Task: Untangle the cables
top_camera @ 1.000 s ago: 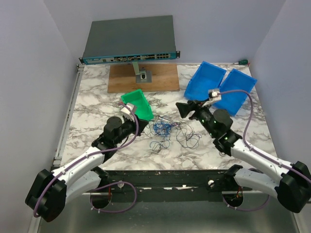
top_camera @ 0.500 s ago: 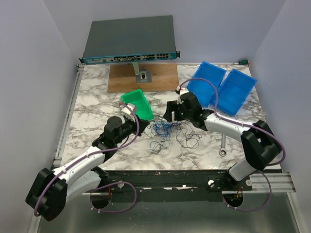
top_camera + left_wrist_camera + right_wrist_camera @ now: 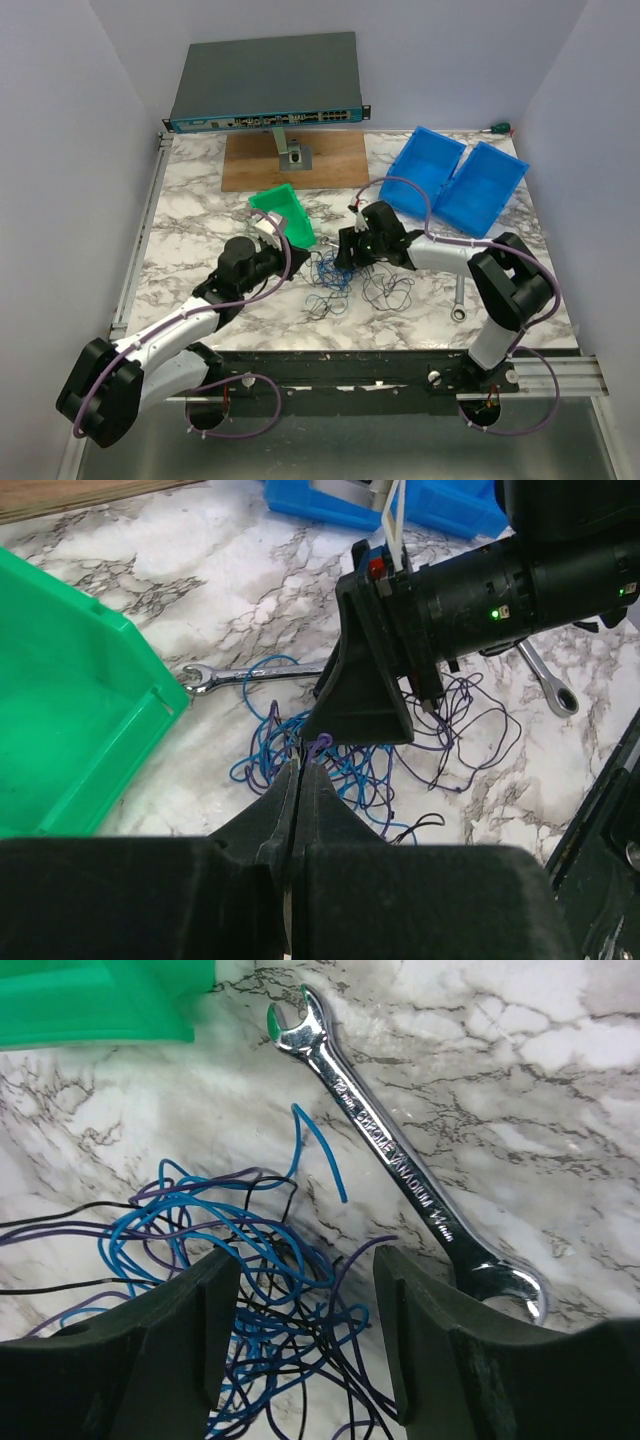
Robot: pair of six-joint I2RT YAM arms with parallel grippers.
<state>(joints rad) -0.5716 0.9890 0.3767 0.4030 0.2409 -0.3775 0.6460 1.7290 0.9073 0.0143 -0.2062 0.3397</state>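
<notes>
While my left gripper [image 3: 298,775] has its jaws pressed together on a purple loop at the near edge of the tangle of hair-thin blue, purple and black cables [image 3: 352,772], my right gripper [image 3: 305,1260] stands over the same heap. Its jaws are apart, with strands lying between the fingers. From above, the cables sit on the white marble table [image 3: 190,200] between both grippers, just in front of the green plastic bin [image 3: 285,212], and looser dark loops trail to my right. The wrist cameras show the silver open-ended wrench [image 3: 400,1175] lying just beside the tangle; from above I can make out only its end. A second silver wrench [image 3: 458,300] lies apart to the right, seen from overhead and from the left wrist.
</notes>
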